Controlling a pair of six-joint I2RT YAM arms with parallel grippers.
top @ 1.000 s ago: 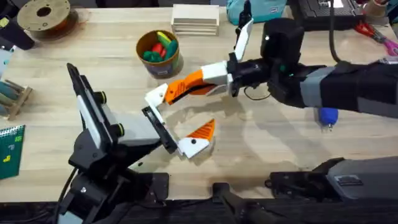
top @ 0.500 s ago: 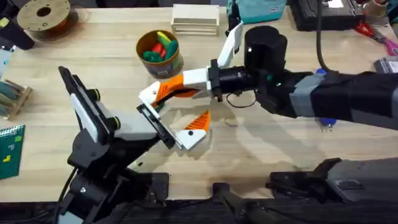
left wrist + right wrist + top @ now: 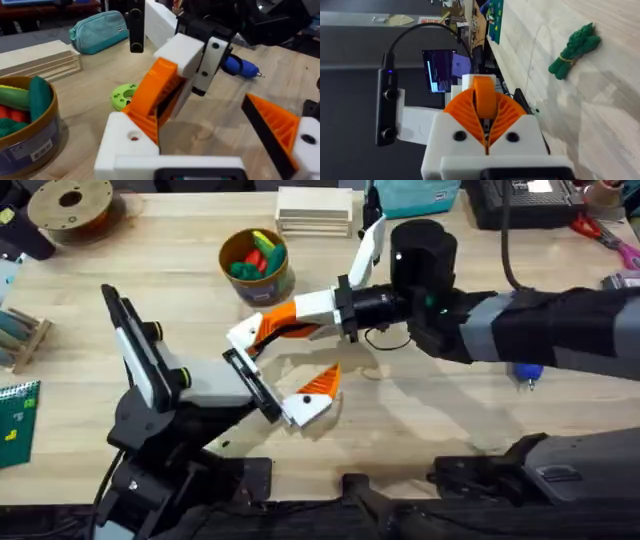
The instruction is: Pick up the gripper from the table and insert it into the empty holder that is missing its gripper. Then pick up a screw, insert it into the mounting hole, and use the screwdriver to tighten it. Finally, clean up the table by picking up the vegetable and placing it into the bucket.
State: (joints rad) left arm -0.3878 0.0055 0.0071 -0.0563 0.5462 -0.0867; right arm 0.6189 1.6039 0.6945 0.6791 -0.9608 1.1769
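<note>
My right gripper reaches in from the right, shut on the small orange gripper wedge. It holds the wedge against the bare white holder, which is one finger of my left gripper. In the left wrist view the wedge rests on the holder. My left gripper is open, and its other finger carries an orange pad. The right wrist view shows the wedge between my orange pads. The dark green vegetable lies on the table. The blue screwdriver lies under my right arm. The ochre bucket holds toy food.
A flat green ring disc lies beyond the holder. A filament spool stands at the back left, a stack of wood sheets and a teal pouch at the back. A green card lies at the left edge.
My right arm has carried the orange wedge leftward to the bare white holder on the left gripper. The left arm shifted slightly.
</note>
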